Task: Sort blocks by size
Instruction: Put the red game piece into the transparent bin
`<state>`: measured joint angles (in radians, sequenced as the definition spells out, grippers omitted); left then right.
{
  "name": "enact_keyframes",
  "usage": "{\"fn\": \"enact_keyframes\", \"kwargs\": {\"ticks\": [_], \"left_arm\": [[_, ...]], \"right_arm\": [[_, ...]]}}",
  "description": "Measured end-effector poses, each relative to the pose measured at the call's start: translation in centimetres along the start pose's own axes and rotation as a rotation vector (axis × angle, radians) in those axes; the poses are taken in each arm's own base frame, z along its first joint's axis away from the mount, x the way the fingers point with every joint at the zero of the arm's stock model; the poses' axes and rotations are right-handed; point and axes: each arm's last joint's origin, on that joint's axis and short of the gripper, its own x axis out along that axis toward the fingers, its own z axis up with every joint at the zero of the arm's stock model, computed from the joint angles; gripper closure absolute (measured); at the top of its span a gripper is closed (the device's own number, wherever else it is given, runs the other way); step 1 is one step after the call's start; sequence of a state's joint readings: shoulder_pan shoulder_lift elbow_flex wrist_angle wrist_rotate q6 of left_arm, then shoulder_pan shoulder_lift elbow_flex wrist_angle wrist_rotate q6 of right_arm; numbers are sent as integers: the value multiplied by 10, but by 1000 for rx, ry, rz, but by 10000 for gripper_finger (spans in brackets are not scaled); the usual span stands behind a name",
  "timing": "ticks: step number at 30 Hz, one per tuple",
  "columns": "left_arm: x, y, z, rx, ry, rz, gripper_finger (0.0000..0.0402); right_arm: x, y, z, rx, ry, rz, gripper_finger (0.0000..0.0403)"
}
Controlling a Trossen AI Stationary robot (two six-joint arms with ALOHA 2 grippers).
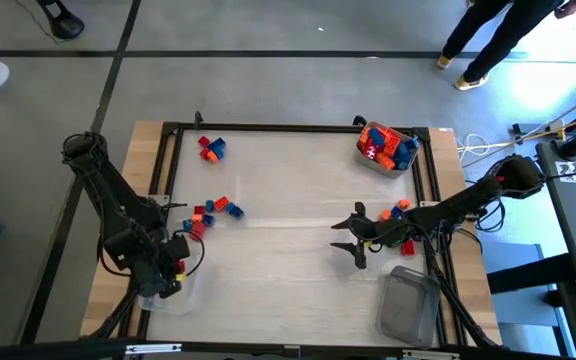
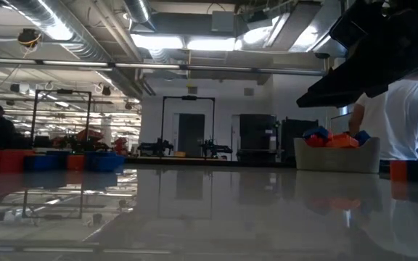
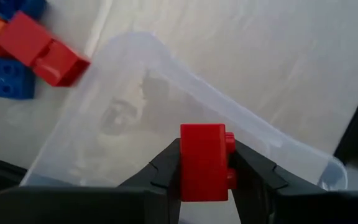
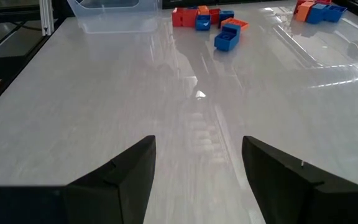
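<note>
1. I see the pale table top (image 1: 288, 260) with its dark frame filling the middle of the high view, and both dark arms reaching in from the left and right sides.
2. My left arm sits at the lower left of the high view; the left gripper (image 3: 205, 163) hangs over a clear plastic tub (image 3: 135, 118) at that corner, its fingers closed part-way onto a small red plastic brick (image 3: 205, 162), which sits pinched between the two pads above the tub's open mouth.
3. My right arm comes in from the right edge of the high view; the right gripper (image 1: 352, 240) hovers low over bare table right of centre, its fingers spread wide with nothing between them.
4. A grey tub heaped with orange, red and blue bricks (image 1: 386, 148) stands at the upper right of the table.
5. Another clear tub (image 1: 410, 305) lies at the lower right corner; I cannot tell if anything is in it.
6. A loose cluster of red, orange and blue bricks (image 1: 211, 212) lies left of centre, just beside the left arm.
7. A smaller red-and-blue group (image 1: 211, 148) sits in the upper left of the table.
8. A few red, orange and blue bricks (image 1: 400, 210) lie near the right arm.
</note>
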<state>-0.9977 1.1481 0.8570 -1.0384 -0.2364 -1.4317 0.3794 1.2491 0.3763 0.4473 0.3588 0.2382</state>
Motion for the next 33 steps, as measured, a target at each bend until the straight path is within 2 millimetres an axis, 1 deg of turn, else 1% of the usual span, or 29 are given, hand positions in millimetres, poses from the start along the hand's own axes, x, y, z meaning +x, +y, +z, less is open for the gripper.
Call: {"fn": "enact_keyframes", "kwargs": {"ticks": [5, 13, 16, 20, 23, 28, 33], "left_arm": [[0, 4, 1, -82, -23, 43, 302], [0, 3, 1, -156, -26, 27, 298], [0, 3, 1, -177, -26, 27, 274], [0, 3, 1, -192, -25, 27, 224], [0, 3, 2, -180, -18, 27, 201], [-3, 6, 8, -194, -20, 11, 192], [-10, 14, 20, -206, -52, -28, 192]], "right_arm": [[0, 0, 0, 0, 1, 0, 166], [0, 0, 0, 0, 1, 0, 166], [0, 0, 0, 0, 1, 0, 166], [0, 0, 0, 0, 1, 0, 166], [0, 0, 0, 0, 0, 0, 166], [0, 0, 0, -1, 0, -1, 166], [0, 0, 0, -6, -4, -16, 166]]}}
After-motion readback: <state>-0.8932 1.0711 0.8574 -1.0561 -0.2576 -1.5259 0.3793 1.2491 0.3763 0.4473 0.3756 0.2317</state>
